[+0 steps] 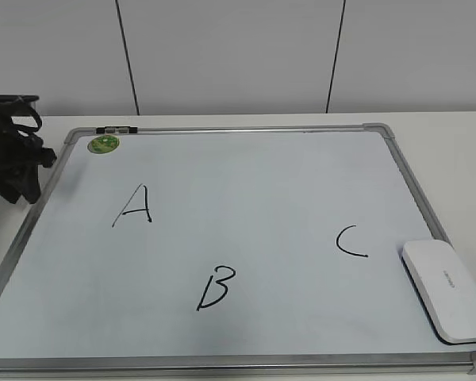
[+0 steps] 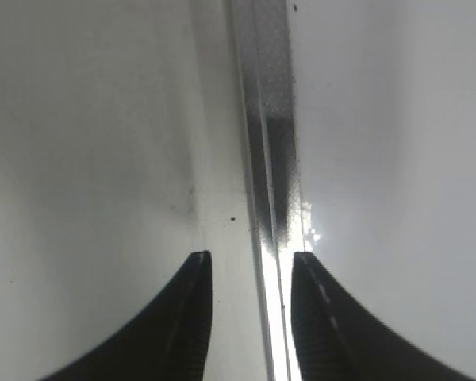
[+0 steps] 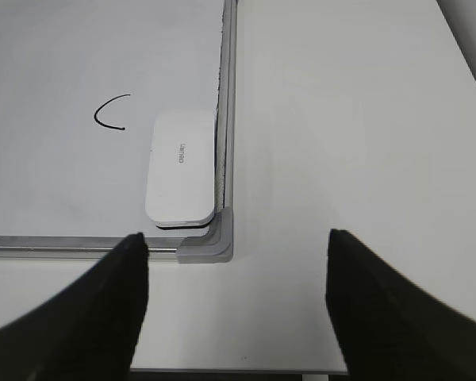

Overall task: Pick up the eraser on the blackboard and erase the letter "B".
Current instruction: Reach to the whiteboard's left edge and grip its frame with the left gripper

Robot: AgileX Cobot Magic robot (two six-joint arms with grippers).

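Right claw (image 3: 236,274) wide open, empty.

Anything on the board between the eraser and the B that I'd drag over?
Only the letter C, just left of the eraser. From there to the B the blackboard is bare, per the exterior view.

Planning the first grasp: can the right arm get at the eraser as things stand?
Probably yes. The eraser lies flat in the blackboard's near right corner, nothing on or around it. The right pincer is open, above bare table just off that corner.
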